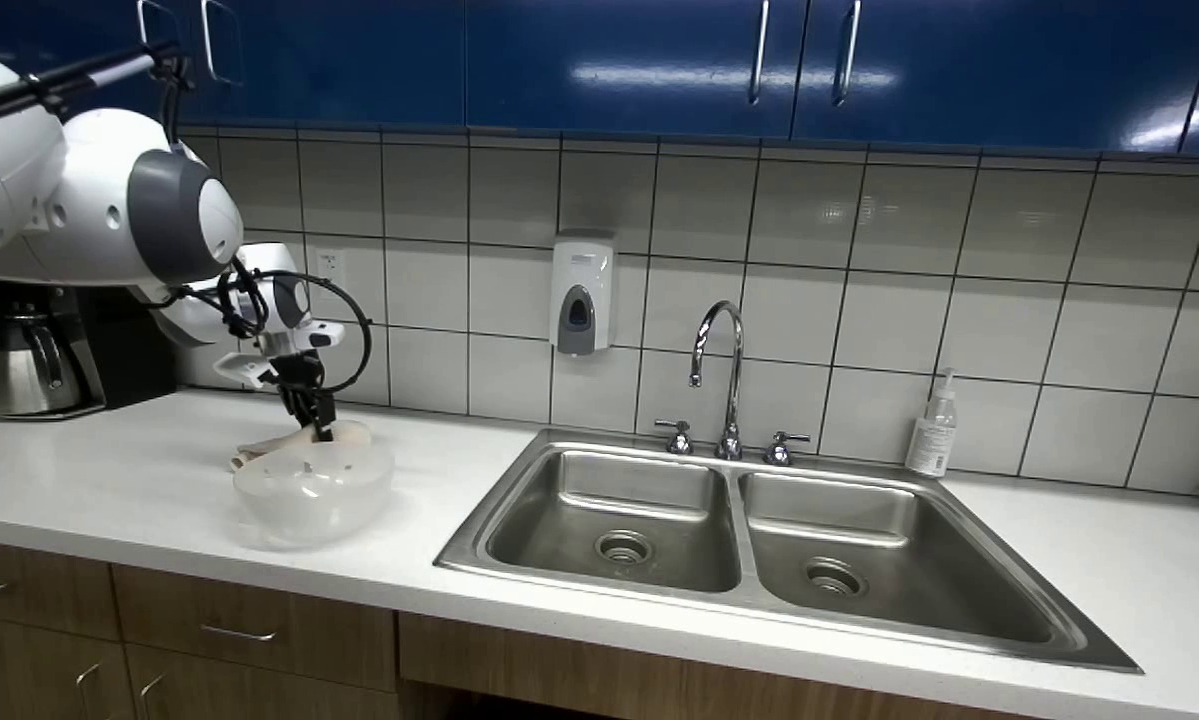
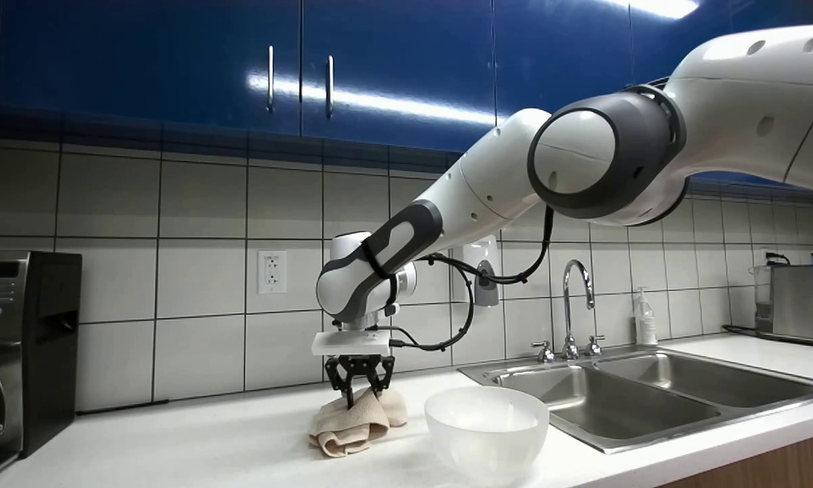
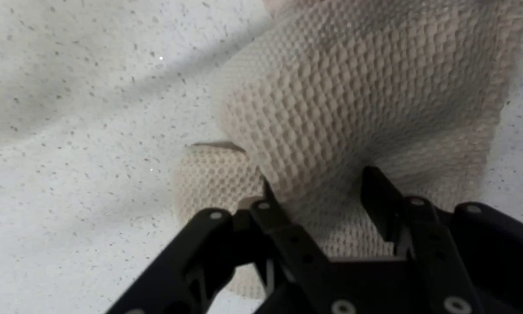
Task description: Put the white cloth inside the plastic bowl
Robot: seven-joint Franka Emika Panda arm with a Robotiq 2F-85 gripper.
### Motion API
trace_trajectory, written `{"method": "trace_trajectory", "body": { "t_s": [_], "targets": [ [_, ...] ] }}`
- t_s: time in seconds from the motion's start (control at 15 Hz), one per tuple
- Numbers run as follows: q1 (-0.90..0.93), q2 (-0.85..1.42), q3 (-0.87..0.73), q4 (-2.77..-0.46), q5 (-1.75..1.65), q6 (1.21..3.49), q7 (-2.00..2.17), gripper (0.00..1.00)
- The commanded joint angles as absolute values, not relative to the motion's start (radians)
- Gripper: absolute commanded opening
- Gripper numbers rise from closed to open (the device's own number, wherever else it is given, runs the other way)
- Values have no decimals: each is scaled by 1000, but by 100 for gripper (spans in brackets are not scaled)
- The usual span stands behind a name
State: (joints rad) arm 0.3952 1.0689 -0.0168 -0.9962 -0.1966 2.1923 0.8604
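Note:
The cloth looks beige with a waffle weave and lies crumpled on the counter, in both exterior views (image 1: 264,448) (image 2: 352,425). It fills much of the wrist view (image 3: 322,104). The translucent white plastic bowl (image 1: 309,500) stands upright beside the cloth, also in an exterior view (image 2: 484,444), on its sink side. My gripper (image 2: 363,398) points down at the cloth, fingertips at its raised fold. In the wrist view the gripper (image 3: 317,176) has its fingers apart, with cloth between and below them. The left fingertip is partly hidden by the fold. The bowl is out of the wrist view.
A double steel sink (image 1: 739,510) with a faucet (image 1: 729,380) lies beside the bowl. A coffee maker (image 2: 33,346) stands on the opposite side of the cloth. A tiled wall with a soap dispenser (image 1: 581,292) is behind. Blue cabinets (image 1: 629,65) hang above.

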Motion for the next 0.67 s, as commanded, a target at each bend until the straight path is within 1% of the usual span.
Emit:
{"method": "trace_trajectory", "body": {
  "t_s": [0.0, 0.2, 0.27, 0.6],
  "targets": [
    [389, 1083, -9, -953, -187, 2162, 846, 21],
    [389, 1077, -8, -961, -187, 2167, 845, 1],
    [388, 1074, -7, -965, -187, 2170, 844, 0],
    [388, 1050, -3, -995, -187, 2184, 841, 1]
  ]
}}
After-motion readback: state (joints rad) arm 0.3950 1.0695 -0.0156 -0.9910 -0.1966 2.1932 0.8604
